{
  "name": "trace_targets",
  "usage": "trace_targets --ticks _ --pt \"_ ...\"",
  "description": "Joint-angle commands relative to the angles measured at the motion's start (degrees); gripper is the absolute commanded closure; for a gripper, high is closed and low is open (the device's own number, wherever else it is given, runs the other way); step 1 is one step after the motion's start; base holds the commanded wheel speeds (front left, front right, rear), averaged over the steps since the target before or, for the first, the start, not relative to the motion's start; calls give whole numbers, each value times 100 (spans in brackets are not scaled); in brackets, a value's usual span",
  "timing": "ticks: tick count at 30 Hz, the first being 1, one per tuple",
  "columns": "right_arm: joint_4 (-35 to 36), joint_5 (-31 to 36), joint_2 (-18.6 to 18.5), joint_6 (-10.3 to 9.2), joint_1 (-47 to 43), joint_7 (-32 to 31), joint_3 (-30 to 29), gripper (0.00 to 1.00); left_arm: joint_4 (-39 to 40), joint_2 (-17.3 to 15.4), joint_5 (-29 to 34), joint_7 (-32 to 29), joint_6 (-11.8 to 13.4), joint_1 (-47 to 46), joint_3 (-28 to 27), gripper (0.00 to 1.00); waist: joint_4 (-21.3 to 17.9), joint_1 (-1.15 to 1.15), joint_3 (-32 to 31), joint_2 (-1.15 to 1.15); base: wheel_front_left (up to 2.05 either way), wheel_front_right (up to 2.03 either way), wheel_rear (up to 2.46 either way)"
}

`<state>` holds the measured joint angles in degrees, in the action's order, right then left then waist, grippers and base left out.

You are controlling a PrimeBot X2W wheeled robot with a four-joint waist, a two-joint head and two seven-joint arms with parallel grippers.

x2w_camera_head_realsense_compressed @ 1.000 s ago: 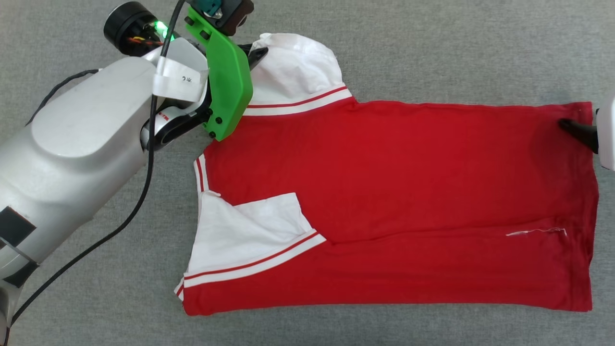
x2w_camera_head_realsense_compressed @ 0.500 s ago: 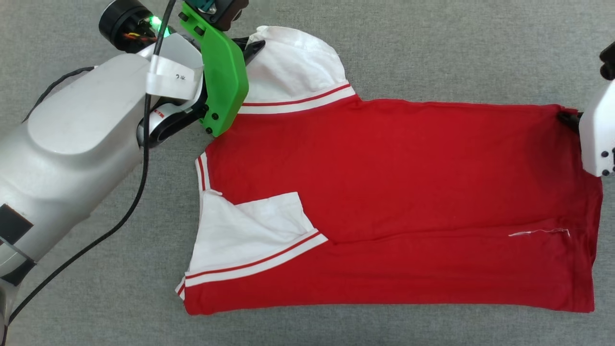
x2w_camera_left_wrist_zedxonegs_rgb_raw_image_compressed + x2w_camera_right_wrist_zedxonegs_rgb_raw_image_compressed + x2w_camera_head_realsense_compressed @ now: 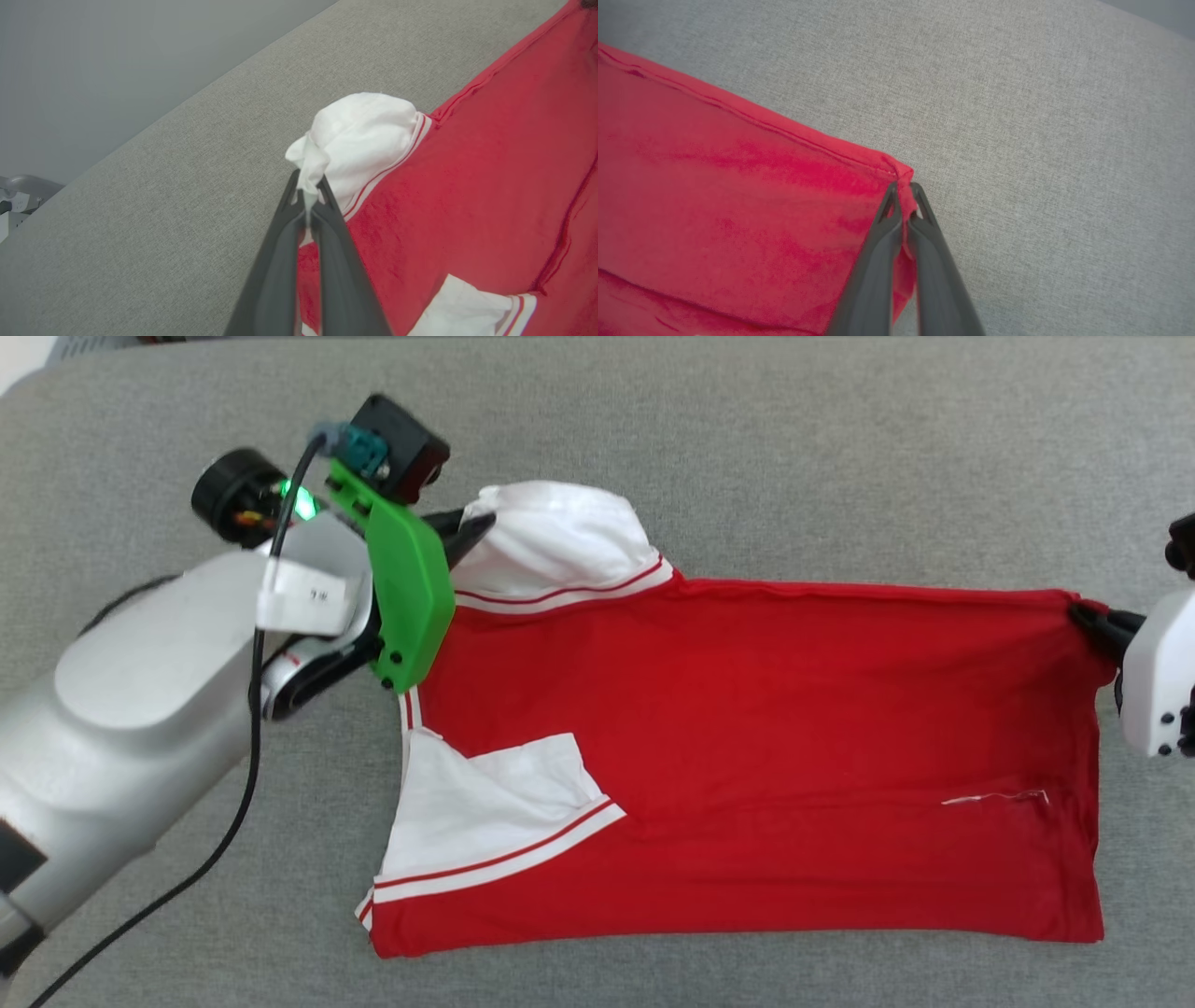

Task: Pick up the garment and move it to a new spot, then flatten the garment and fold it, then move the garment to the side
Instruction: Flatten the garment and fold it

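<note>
Bench of grey woven fabric (image 3: pixel 747 420) spreads under everything, and on it lies the red jersey T-shirt with white striped-trim sleeves (image 3: pixel 794 709), plain face up, its near long edge already folded over. We have the left tool (image 3: pixel 308 189) pinched shut on the far white sleeve (image 3: pixel 560 537) and the right tool (image 3: pixel 903 191) pinched shut on the far hem corner (image 3: pixel 896 170). To fold well, we judge both should lift evenly, keep that far edge taut, then lay it square over the near fold. Anything on the underside is hidden from us, the right tool's body is cut off at the frame edge, and a thin white thread (image 3: pixel 994 796) is hard to read.
</note>
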<state>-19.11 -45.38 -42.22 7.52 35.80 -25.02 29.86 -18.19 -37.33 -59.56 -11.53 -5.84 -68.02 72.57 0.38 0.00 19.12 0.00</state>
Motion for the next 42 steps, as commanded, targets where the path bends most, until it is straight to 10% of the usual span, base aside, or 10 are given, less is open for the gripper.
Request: trace_targets --ticks 1,23,37,38,39,40,42 --pt "91 -72 -40 -3 -171 164 0 100 111 -109 -43 67 107 218 5 100 -11 0 -245 0 0 0 0" --pt "755 -175 -66 -3 -2400 1095 -562 100 1716 -875 -216 451 1319 2869 64 100 169 0 -1009 0 0 0 0" --pt "629 -15 487 -3 -3329 974 -1041 100 1115 -506 -408 682 1247 3620 49 99 174 0 -897 0 0 0 0" --pt "598 4 533 -3 -3320 984 -1049 82 1046 -474 -402 743 1257 3623 28 58 170 0 -893 0 0 0 0" --pt "579 13 565 -3 -3313 991 -1056 36 993 -453 -370 813 1278 3619 11 0 168 0 -896 0 0 0 0" --pt "573 11 606 -3 -3306 1019 -1073 0 937 -431 -351 896 1299 3628 -12 0 162 0 -911 0 0 0 0" --pt "612 -30 644 -3 -3298 1071 -1124 0 887 -425 -289 1055 1346 3635 -52 0 160 0 -965 0 0 0 0"
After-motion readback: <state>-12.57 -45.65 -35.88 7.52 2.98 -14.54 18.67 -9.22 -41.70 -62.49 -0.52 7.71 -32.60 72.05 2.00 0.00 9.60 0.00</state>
